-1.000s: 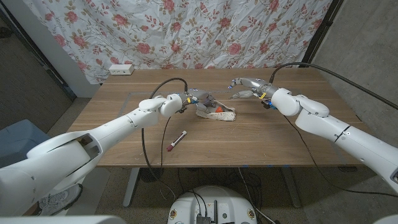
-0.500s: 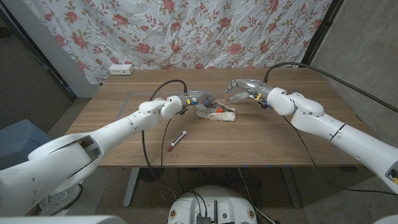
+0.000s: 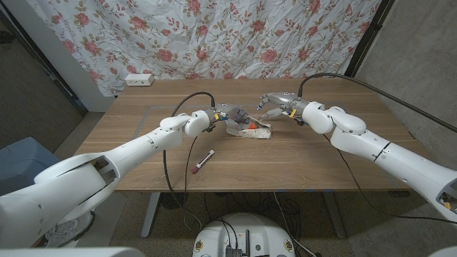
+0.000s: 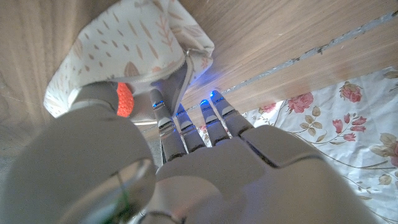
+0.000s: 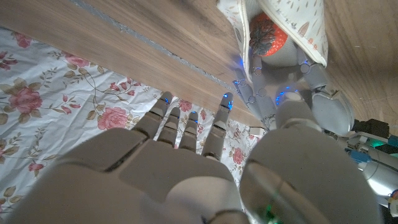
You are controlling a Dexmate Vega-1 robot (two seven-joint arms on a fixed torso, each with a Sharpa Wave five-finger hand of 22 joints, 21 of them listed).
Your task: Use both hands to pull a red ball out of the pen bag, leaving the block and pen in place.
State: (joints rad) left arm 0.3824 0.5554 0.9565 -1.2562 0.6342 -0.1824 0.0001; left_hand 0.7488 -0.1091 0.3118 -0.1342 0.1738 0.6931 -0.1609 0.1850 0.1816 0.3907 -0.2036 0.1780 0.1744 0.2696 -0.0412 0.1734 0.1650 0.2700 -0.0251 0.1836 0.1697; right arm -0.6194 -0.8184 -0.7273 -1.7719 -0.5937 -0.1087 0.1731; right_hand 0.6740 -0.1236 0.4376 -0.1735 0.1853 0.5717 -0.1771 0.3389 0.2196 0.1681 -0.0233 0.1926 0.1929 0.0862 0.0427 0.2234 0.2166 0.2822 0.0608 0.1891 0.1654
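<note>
Left hand (image 3: 230,114) grips pen bag (image 3: 251,130); marker (image 3: 202,161) lies well apart.

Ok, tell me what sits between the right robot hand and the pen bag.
Nothing: in the head view only bare table separates the right robot hand from the pen bag.

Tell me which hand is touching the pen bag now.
The left hand: it holds the bag at its open end, with the red ball showing inside. The right hand hovers open beside the bag, apart from it.
</note>
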